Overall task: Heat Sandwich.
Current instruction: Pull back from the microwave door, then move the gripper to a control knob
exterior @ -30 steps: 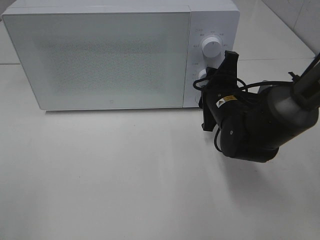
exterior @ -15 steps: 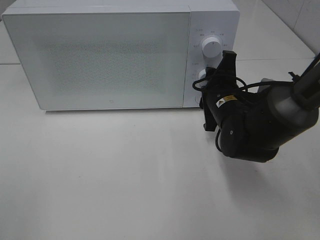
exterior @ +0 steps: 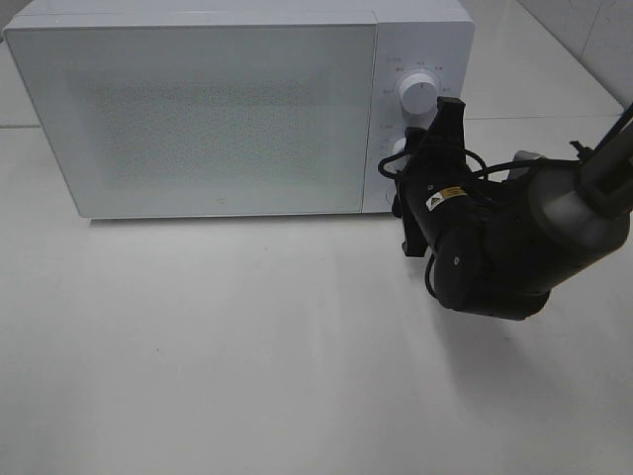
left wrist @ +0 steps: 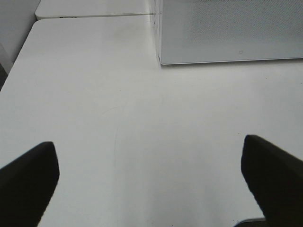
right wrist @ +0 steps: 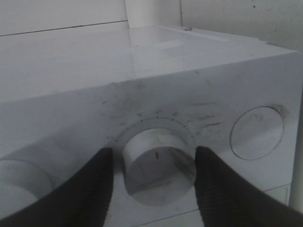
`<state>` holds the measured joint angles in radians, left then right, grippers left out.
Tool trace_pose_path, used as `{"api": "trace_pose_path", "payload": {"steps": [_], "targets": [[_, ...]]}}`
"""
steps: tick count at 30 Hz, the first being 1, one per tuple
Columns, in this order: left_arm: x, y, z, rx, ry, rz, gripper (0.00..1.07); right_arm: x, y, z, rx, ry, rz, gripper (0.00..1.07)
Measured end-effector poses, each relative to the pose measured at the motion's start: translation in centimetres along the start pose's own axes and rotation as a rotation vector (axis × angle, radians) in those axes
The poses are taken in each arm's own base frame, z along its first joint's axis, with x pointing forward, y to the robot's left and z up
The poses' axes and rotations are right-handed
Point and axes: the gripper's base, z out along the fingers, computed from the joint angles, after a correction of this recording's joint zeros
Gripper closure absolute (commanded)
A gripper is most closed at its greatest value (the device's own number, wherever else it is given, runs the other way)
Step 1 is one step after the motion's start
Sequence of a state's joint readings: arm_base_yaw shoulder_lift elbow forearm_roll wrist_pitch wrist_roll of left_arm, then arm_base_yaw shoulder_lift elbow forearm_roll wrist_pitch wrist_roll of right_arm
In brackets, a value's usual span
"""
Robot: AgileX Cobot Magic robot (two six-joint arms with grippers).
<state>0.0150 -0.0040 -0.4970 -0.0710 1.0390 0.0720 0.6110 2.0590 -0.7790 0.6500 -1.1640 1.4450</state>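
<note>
The sandwich is out of view in every frame. The white microwave point(exterior: 198, 109) stands at the back of the table with its door closed. My right gripper point(exterior: 415, 163) is at the control panel, at the lower knob point(exterior: 397, 150). In the right wrist view this knob point(right wrist: 158, 165) sits between the two dark fingers point(right wrist: 94, 184), with a narrow gap on each side. My right gripper point(right wrist: 154, 156) is open around it. My left gripper point(left wrist: 149, 151) hangs open over bare table with nothing between its fingers, and it does not show in the exterior view.
An upper knob point(exterior: 419, 94) sits above the lower one on the panel. A round button point(right wrist: 255, 132) lies beside the knob. The microwave's corner point(left wrist: 161, 59) is ahead of my left gripper. White tabletop point(exterior: 247, 346) spreads in front of the microwave.
My right arm has shifted very slightly at the lower knob. The microwave door stays closed.
</note>
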Motion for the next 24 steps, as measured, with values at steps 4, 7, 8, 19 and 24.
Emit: {"api": "trace_pose_path", "payload": {"steps": [4, 7, 8, 19, 24], "targets": [[0.0, 0.0, 0.0, 0.000, 0.000, 0.000, 0.06, 0.2, 0.2, 0.0, -0.021, 0.013, -0.006, 0.32], [0.0, 0.0, 0.0, 0.000, 0.000, 0.000, 0.06, 0.3, 0.3, -0.1, -0.030, 0.020, -0.009, 0.29], [0.0, 0.0, 0.0, 0.000, 0.000, 0.000, 0.06, 0.3, 0.3, -0.1, -0.028, 0.020, -0.009, 0.30], [0.0, 0.0, 0.0, 0.000, 0.000, 0.000, 0.06, 0.2, 0.1, -0.3, -0.028, 0.031, -0.023, 0.32], [0.0, 0.0, 0.0, 0.000, 0.000, 0.000, 0.06, -0.3, -0.3, -1.2, -0.005, 0.041, -0.049, 0.32]]}}
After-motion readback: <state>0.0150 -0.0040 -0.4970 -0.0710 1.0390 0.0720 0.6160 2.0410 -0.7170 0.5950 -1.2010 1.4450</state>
